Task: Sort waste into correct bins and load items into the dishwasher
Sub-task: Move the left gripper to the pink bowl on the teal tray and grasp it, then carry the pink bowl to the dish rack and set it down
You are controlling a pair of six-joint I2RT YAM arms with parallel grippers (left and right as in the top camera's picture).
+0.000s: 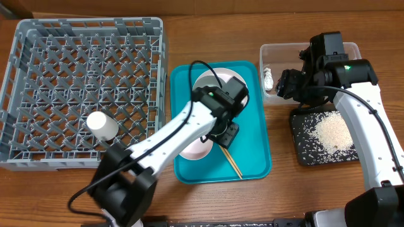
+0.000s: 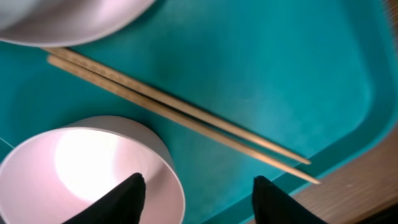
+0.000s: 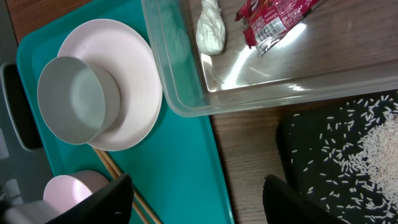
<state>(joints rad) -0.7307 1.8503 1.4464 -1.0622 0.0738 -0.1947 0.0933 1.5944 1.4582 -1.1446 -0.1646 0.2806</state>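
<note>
- Step in hand, my read: left gripper [image 2: 196,196] was going for the pink bowl [image 2: 81,168], lower left of the left wrist view, to move it to the dish rack [image 1: 69,69].
- Left gripper was spread wide and held nothing. One finger sat over the bowl's inside, the other outside over the teal tray [image 2: 280,62], so the rim wall lay between them. Couldn't tell if either touched it.
- To do it well: drop straight down, pinch the rim wall squarely and lift vertically before swinging left.
- Chopsticks [image 2: 180,112] lay just beside the bowl, running diagonally to the lower right. The outer finger should stay clear of them.
- In the rack, set it apart from the white cup [image 1: 102,125] standing at the lower middle of the rack.
- Right gripper [image 3: 199,202] was also spread and empty, hanging near the front edge of the clear tub.
- Waste looked sorted: tissue [image 3: 211,28] and wrapper [image 3: 267,18] in the clear tub [image 3: 180,99], rice [image 3: 379,137] on the black tray.
- Plate [image 3: 134,93] with the grey-green bowl [image 3: 71,99] on it was on the teal tray, not yet loaded.
</note>
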